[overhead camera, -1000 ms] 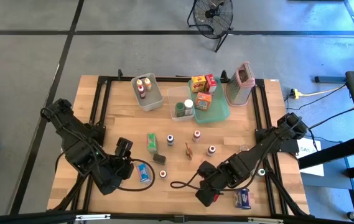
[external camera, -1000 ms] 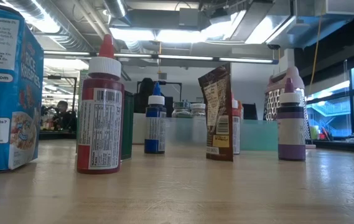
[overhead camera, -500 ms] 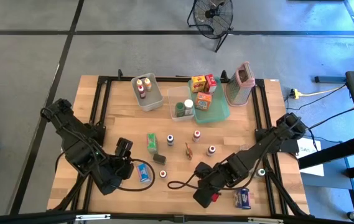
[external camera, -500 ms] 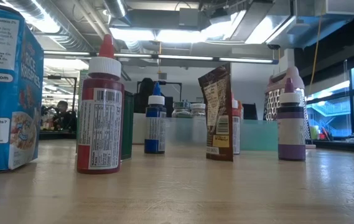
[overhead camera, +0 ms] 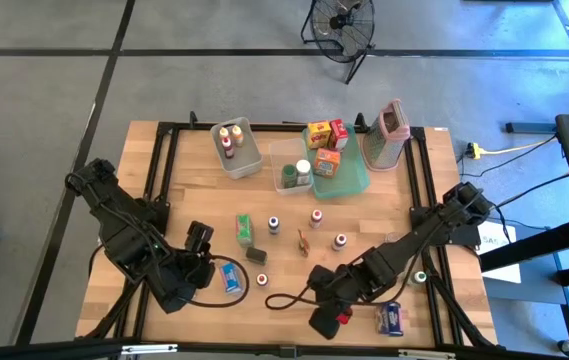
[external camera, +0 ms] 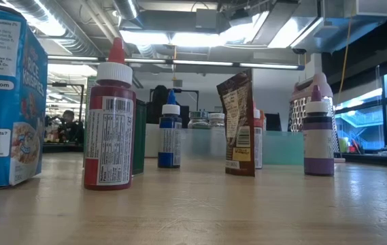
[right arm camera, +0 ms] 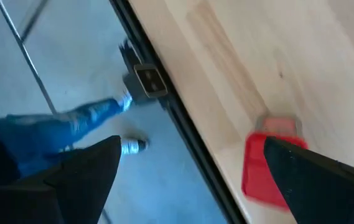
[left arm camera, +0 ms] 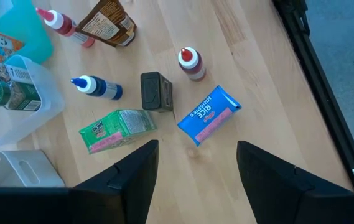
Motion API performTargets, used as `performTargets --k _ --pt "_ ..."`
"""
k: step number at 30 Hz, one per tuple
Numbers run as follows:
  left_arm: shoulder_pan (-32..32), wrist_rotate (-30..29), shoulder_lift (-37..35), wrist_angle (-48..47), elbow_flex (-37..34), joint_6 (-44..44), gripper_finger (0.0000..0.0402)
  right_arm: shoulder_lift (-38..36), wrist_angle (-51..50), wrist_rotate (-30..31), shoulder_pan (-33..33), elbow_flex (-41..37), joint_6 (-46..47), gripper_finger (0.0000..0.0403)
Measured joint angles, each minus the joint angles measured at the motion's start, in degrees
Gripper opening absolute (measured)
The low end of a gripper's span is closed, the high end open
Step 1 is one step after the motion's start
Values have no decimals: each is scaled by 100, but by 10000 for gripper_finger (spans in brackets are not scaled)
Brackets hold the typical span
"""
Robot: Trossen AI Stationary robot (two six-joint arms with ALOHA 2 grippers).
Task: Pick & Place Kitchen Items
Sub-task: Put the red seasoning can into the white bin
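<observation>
While both grippers are held apart near the tabletop's [overhead camera: 164, 180] front edge, three bottles [overhead camera: 229, 138] are seen in one bin [overhead camera: 251, 158], a green jar [overhead camera: 291, 177] in another [overhead camera: 278, 152], boxes [overhead camera: 326, 162] on the tray [overhead camera: 356, 182]

The right gripper [overhead camera: 326, 318] has shifted slightly left and toward the table's near edge since a second ago, and its fingers have spread wider. It now stands open over a small red item [right arm camera: 269, 163] lying at the near edge of the table [overhead camera: 417, 210].
</observation>
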Motion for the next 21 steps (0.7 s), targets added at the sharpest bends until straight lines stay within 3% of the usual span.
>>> performTargets --k 8,21 --pt "0 0 0 6 0 0 212 0 -1028 -66 59 0 814 394" --pt "0 2 0 18 0 0 212 565 -1131 69 301 0 1033 394"
